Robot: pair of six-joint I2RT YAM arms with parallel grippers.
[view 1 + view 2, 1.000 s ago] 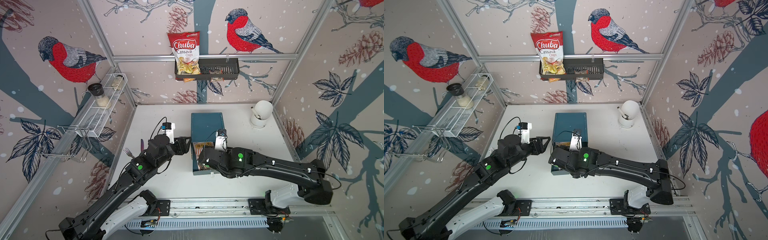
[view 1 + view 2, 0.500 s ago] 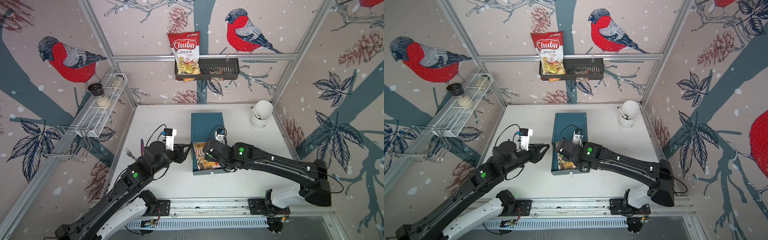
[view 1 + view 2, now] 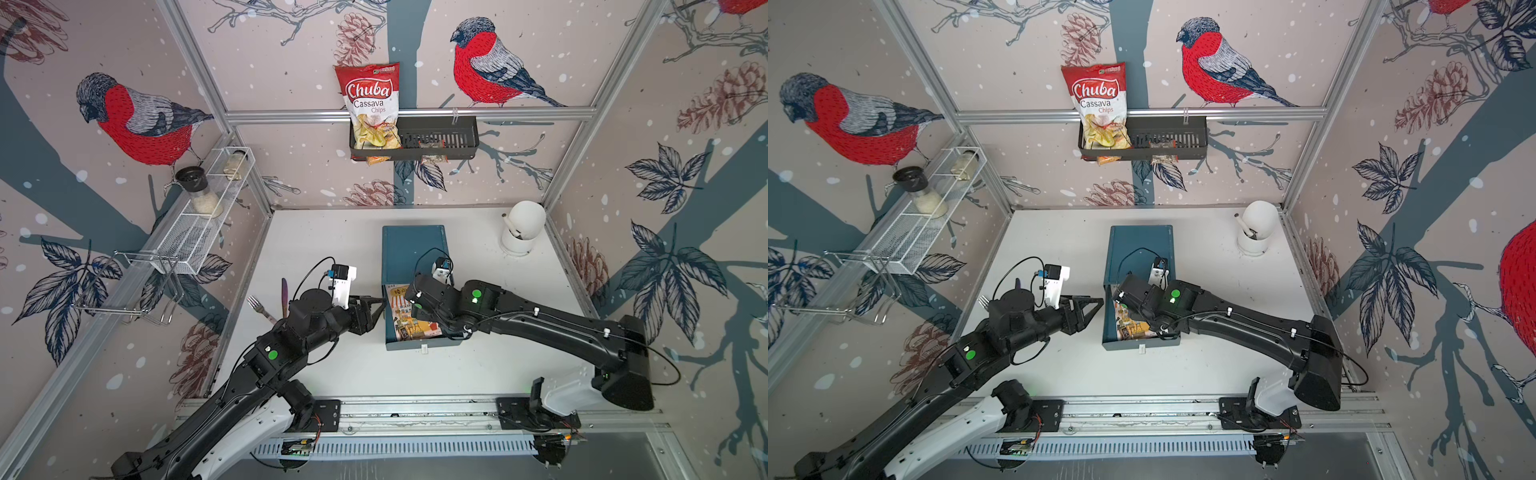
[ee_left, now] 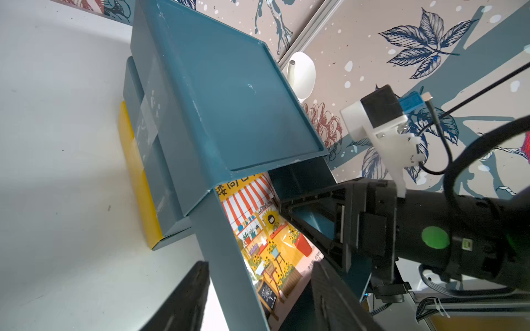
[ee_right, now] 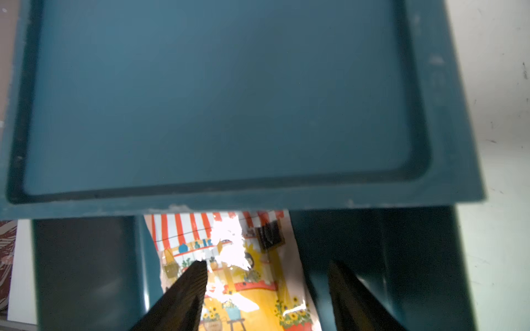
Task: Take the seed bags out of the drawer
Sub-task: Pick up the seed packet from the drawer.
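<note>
Jaws of my right tool [image 5: 268, 265] stood spread inside the pulled-out teal drawer [image 3: 415, 344], over the glossy orange-yellow seed bag with a striped awning [image 3: 402, 316]. The bag lay flat on the drawer's floor; whether I touched it, I could not tell. My left tool [image 3: 380, 302] was spread too and empty, just beside the drawer's left wall above the white desk [image 3: 324, 232].

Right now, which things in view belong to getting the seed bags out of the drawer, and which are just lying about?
Job: glossy orange-yellow seed packet with striped awning; pulled-out teal drawer; left claw; right claw.
Lying about: red Chuba chips bag; silver metal fork; black-lidded glass jar.
</note>
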